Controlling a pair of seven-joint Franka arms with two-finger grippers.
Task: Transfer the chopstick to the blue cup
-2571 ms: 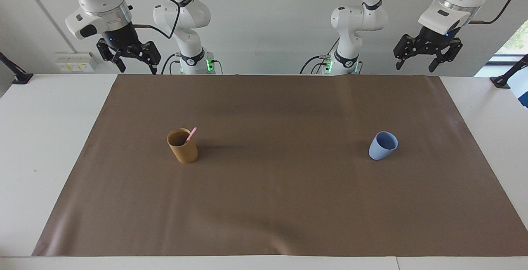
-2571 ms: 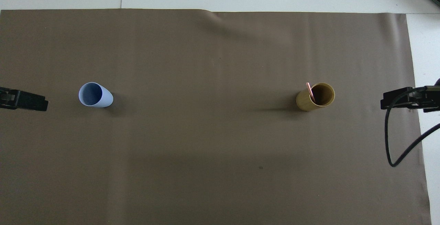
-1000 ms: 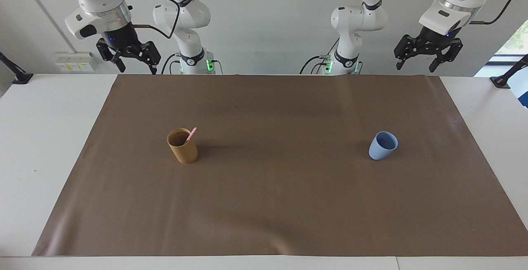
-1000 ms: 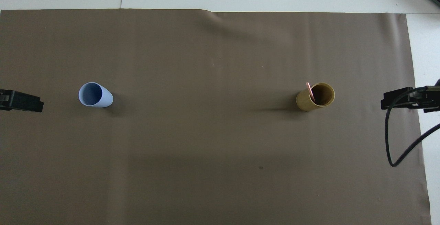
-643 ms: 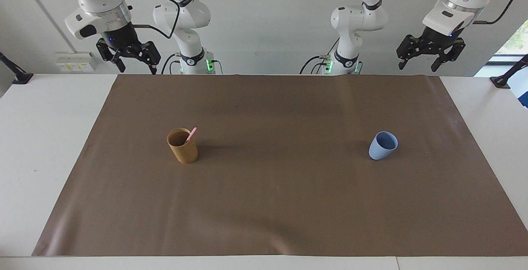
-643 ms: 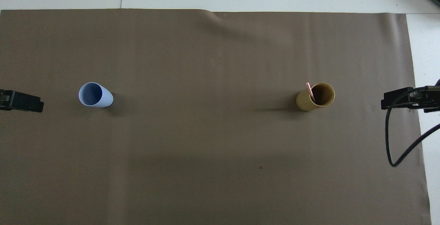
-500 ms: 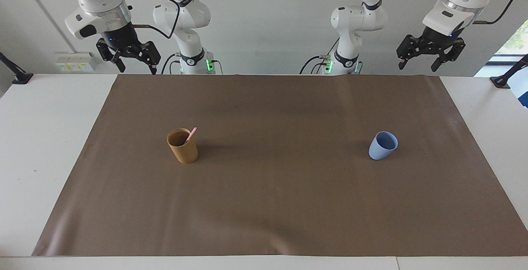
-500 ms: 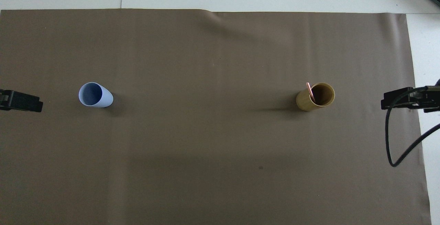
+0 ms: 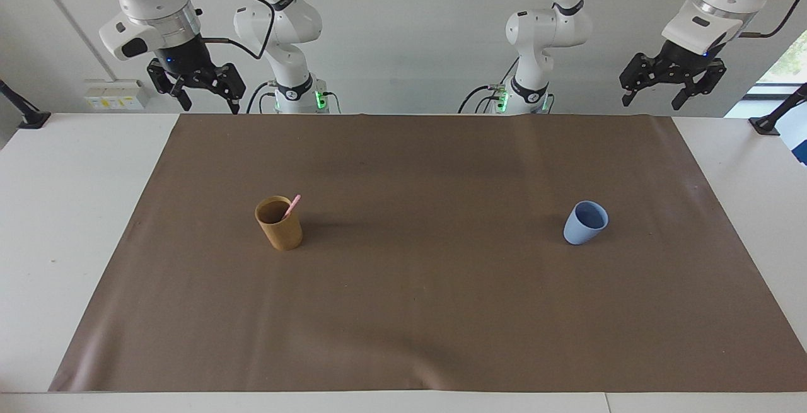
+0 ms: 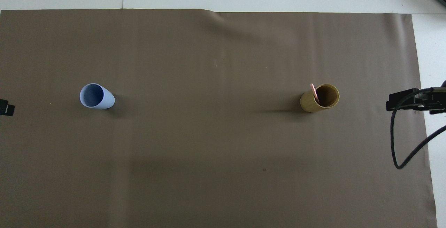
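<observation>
One thin pale-pink chopstick (image 9: 292,205) leans in the tan-brown cup (image 9: 280,231), with its tip above the rim; it also shows in the overhead view (image 10: 314,92). The blue cup (image 9: 585,224) stands upright and empty toward the left arm's end of the mat, level with the tan cup (image 10: 318,99). My left gripper (image 9: 650,101) hangs open and empty, high over the left arm's end of the table. Only its tip (image 10: 6,109) shows in the overhead view, beside the blue cup (image 10: 95,96). My right gripper (image 9: 211,103) waits open and empty, high at the right arm's end (image 10: 407,103).
A brown mat (image 9: 416,312) covers most of the white table (image 9: 57,224). A black cable (image 10: 395,141) loops down from the right arm. A dark clamp (image 9: 766,123) sits on the table's edge at the left arm's end.
My left gripper has drifted outward toward the left arm's end of the table, almost leaving the overhead view. The right gripper, both cups and the chopstick have not moved.
</observation>
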